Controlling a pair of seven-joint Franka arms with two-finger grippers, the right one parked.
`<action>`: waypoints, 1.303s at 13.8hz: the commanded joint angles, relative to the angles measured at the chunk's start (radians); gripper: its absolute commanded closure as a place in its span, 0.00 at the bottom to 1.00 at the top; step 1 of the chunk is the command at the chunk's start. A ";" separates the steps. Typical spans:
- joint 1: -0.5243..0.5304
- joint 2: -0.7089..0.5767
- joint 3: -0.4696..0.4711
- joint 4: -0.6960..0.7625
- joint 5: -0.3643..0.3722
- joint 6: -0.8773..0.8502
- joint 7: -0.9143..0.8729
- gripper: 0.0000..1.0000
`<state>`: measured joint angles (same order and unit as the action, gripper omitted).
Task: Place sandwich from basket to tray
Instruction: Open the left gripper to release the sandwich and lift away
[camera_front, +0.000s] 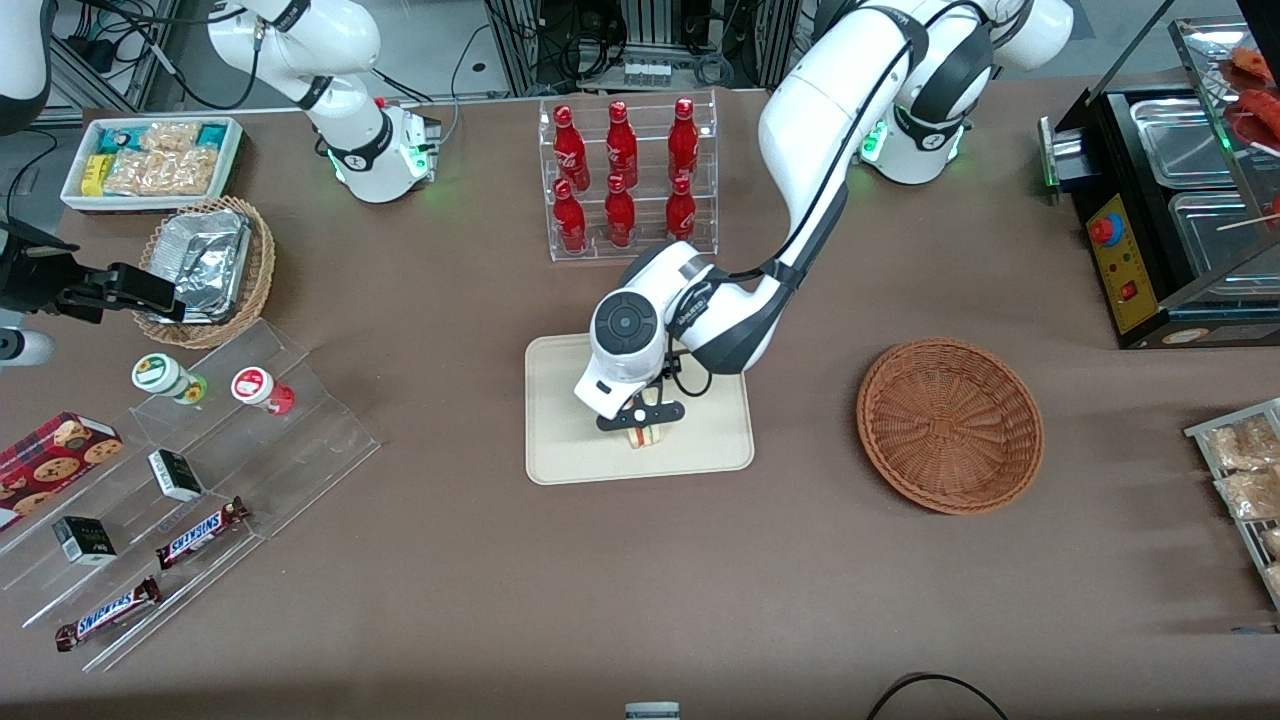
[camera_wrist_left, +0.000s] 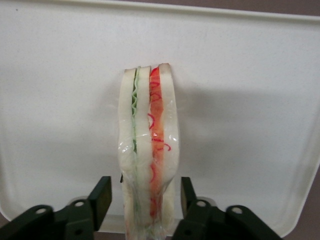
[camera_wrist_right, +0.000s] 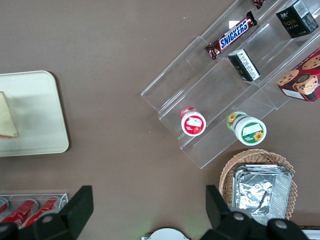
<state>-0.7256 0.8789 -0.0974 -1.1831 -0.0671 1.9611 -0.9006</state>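
Left wrist view: gripper (camera_wrist_left: 142, 205) jaws slightly apart either side of the sandwich (camera_wrist_left: 148, 145), which sits w/ its base on the tray (camera_wrist_left: 250, 75) near its middle; basket (camera_front: 950, 424) empty, so only retreat remains

This looks like a robotics lab dressed up as a snack shop: a brown surface (camera_front: 450, 600) carries clear display steps (camera_front: 200, 480) with Snickers bars (camera_front: 200, 532), a rack of red bottles (camera_front: 627, 180), a food warmer (camera_front: 1170, 200), with cabling and aluminium framing (camera_front: 640, 40) around.
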 joint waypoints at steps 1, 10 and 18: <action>-0.014 -0.050 0.016 0.019 -0.010 -0.073 -0.009 0.00; 0.047 -0.253 0.030 -0.001 0.001 -0.315 0.213 0.00; 0.308 -0.541 0.047 -0.309 -0.002 -0.340 0.625 0.00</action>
<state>-0.4747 0.4571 -0.0445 -1.3464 -0.0655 1.6129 -0.3815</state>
